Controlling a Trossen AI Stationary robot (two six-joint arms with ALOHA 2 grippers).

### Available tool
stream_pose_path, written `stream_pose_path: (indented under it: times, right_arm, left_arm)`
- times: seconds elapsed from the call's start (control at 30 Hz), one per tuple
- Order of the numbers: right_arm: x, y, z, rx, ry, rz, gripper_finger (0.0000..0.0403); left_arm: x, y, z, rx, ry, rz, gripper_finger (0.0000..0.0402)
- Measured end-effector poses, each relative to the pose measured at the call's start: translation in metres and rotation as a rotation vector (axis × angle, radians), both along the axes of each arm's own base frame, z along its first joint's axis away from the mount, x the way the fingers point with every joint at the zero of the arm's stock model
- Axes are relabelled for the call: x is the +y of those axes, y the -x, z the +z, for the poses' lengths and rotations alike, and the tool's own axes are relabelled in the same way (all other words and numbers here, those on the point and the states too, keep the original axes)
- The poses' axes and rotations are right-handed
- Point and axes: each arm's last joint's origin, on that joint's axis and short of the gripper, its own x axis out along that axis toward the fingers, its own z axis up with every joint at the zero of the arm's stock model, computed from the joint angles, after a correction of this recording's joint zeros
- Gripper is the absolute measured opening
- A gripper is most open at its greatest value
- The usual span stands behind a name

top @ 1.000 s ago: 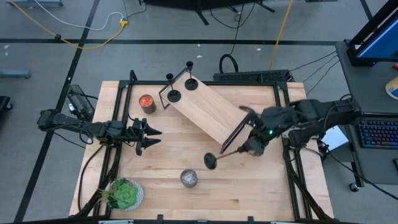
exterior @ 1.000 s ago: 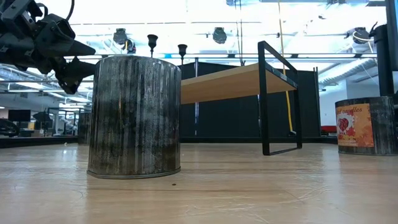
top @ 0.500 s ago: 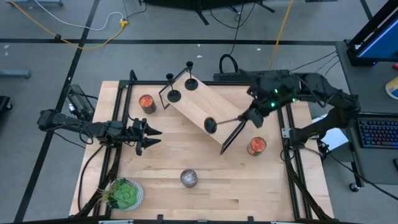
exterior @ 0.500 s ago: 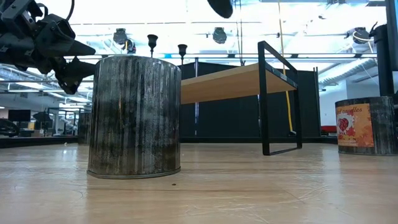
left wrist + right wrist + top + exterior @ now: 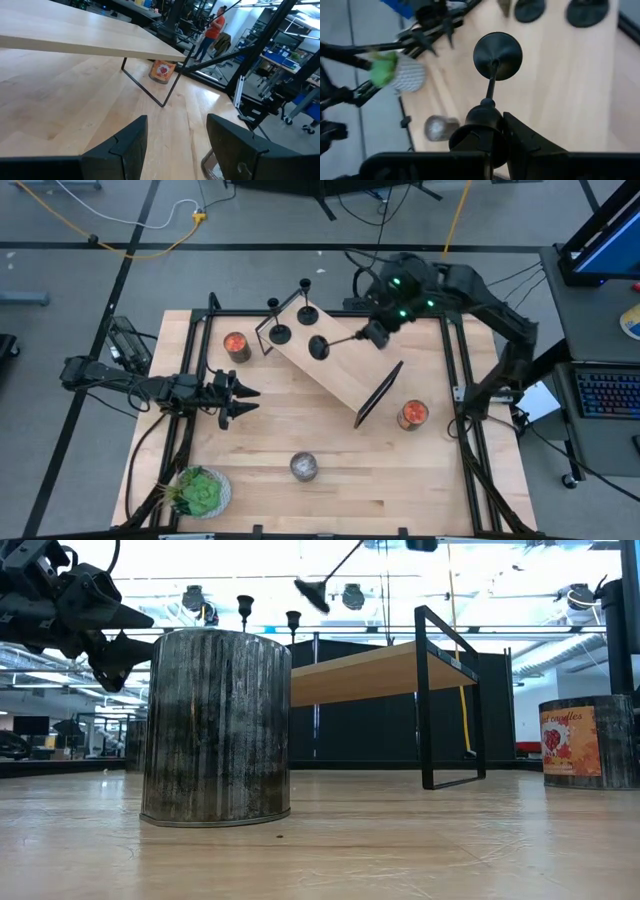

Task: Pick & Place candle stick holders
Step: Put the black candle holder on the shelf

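While the candle stick holder (image 5: 335, 343) hung tipped on its side, its cup end was clamped in the right claw (image 5: 372, 335) and its round base (image 5: 497, 56) pointed away from the claw, over the raised wooden shelf (image 5: 345, 370). Beyond that base, at the shelf's far end from the claw, two more holders (image 5: 306, 314) stood upright. My judgement was that the carried holder could swing or slip in so narrow a grip on the cup, and that its base, set down tilted, might tip over or knock the standing pair. Below the claw on the worktop (image 5: 300, 430) sat two orange-red glass jars (image 5: 413, 414), (image 5: 236, 345), holding what looked like candle wax, and a squat silver jar (image 5: 304, 467) whose contents could not be told. Well away, the left claw (image 5: 240, 402) waited with fingers apart, holding nothing.
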Motion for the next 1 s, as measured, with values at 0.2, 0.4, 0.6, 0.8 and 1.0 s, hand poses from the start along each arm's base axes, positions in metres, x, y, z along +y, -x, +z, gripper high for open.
stream_pose_path:
  times: [0.2, 0.4, 0.6, 0.8, 1.0]
  right_arm:
    - [-0.036, -0.013, -0.014, 0.037, 0.011, -0.04, 0.0012]
    - [-0.064, -0.03, -0.03, 0.033, 0.027, -0.058, 0.0012]
    - [-0.079, -0.048, -0.048, 0.036, 0.01, -0.034, 0.0012]
    - [-0.088, -0.061, -0.064, 0.07, 0.021, -0.022, 0.0012]
    - [-0.092, -0.063, -0.071, 0.112, 0.046, -0.039, 0.0013]
  left_arm:
    - [0.0, 0.0, 0.0, -0.001, 0.001, 0.0, 0.0209]
    - [0.0, 0.0, 0.0, 0.0, 0.003, 0.0, 0.0209]
    - [0.0, 0.0, 0.0, 0.0, 0.003, 0.0, 0.0209]
    - [0.0, 0.0, 0.0, 0.0, 0.003, 0.0, 0.0209]
    - [0.0, 0.0, 0.0, 0.0, 0.003, 0.0, 0.0209]
